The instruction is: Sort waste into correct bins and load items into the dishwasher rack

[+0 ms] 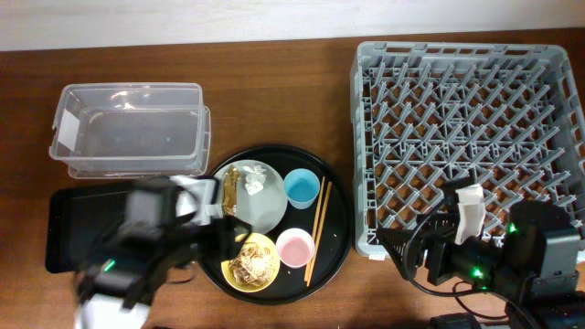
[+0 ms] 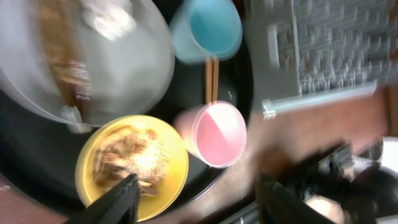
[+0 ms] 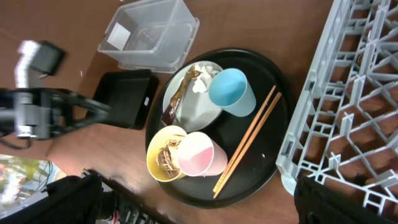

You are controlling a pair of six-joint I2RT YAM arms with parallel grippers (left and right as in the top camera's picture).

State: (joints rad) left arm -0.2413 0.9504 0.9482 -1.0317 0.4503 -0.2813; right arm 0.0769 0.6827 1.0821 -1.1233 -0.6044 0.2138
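Note:
On a round black tray [image 1: 334, 233] sit a pale plate [image 1: 265, 208] with the golden-brown wrapper [image 1: 231, 190] and white tissue [image 1: 254, 183], a blue cup [image 1: 301, 188], a pink cup [image 1: 295, 248] and a yellow bowl [image 1: 239, 281] with food scraps [image 1: 250, 263]. My left gripper [image 2: 199, 202] is open and empty, above the back left edge of the yellow bowl [image 2: 165, 193]; its arm is blurred. My right gripper [image 3: 199, 205] is open and empty by the near left corner of the grey rack [image 1: 466, 137]. The clear tub [image 1: 128, 128] and the black rectangular tray [image 1: 78, 228] lie at the left.
A pair of wooden chopsticks [image 1: 318, 228] lies on the round tray's right side, beside the cups. The right wrist view shows the round tray [image 3: 261, 174], the rack's edge [image 3: 354, 93], the clear tub [image 3: 149, 34] and my left arm [image 3: 37, 112].

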